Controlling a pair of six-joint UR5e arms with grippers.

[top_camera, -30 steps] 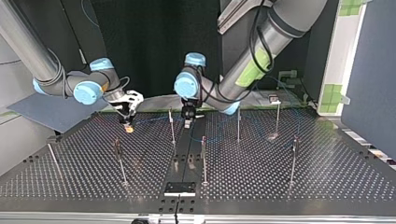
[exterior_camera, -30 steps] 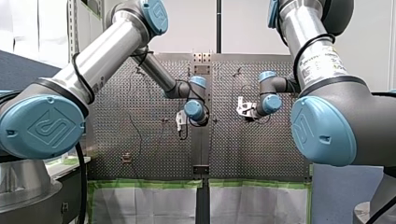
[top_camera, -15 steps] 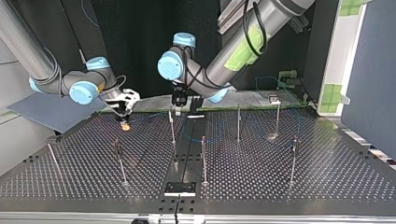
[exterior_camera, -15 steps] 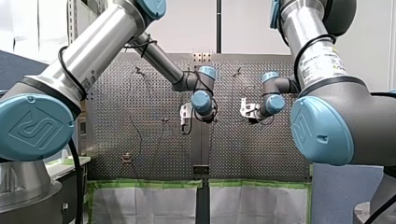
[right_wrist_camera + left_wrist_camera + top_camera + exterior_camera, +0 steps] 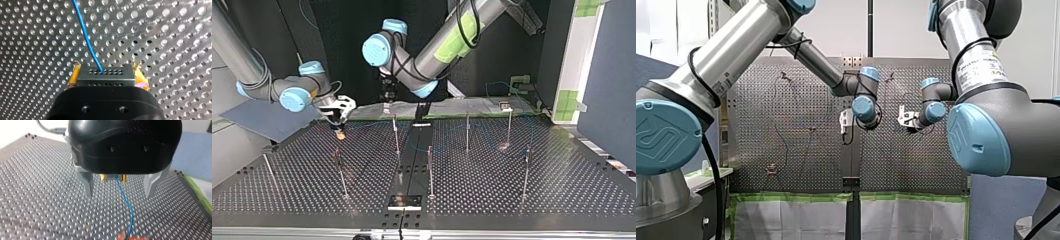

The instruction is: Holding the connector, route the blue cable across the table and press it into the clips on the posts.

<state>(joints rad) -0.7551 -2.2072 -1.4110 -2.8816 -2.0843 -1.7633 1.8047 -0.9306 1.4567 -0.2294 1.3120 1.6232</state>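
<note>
On my right arm (image 5: 956, 27), behind its tool (image 5: 106, 72) and connector (image 5: 105, 78), an illegible label (image 5: 981, 69).

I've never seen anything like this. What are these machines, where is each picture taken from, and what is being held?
These are two robot arms, my left arm and my right arm, working over a metal table full of holes. One picture looks from behind the arms, one from across the table facing them, and two come from cameras on the wrists. Thin upright posts stand on the table. My right claw is shut on a small grey plug between yellow pads; a blue cable runs out of it. My left claw is open and holds nothing.
</note>
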